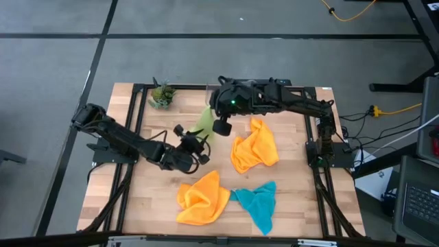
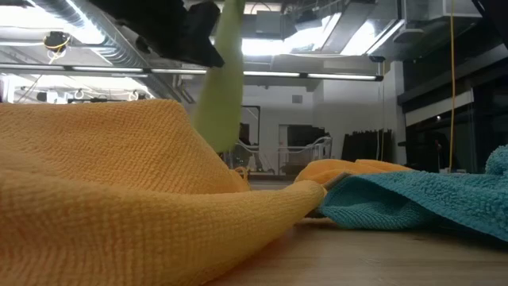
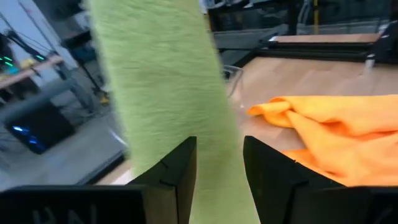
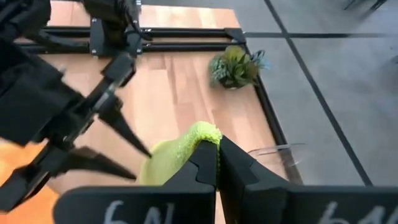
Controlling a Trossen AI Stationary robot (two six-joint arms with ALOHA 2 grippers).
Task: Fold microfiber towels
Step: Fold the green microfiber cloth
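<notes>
Lime green towel [image 1: 204, 121] hanging above the table [image 1: 137, 199], its top edge pinched between the closed fingers of the right gripper [image 4: 217, 155]. Left gripper [image 3: 219, 167], jaws parted, straddles the lower part of this towel without visibly clamping it. Beside the hanging towel lies one orange towel [image 1: 254, 147]; a second orange towel [image 1: 201, 198] and the teal towel [image 1: 257, 204] lie nearer the front edge, touching. The potted plant [image 1: 162, 95] stands at the table's back left corner, near a clear plastic bin [image 4: 273, 154].
</notes>
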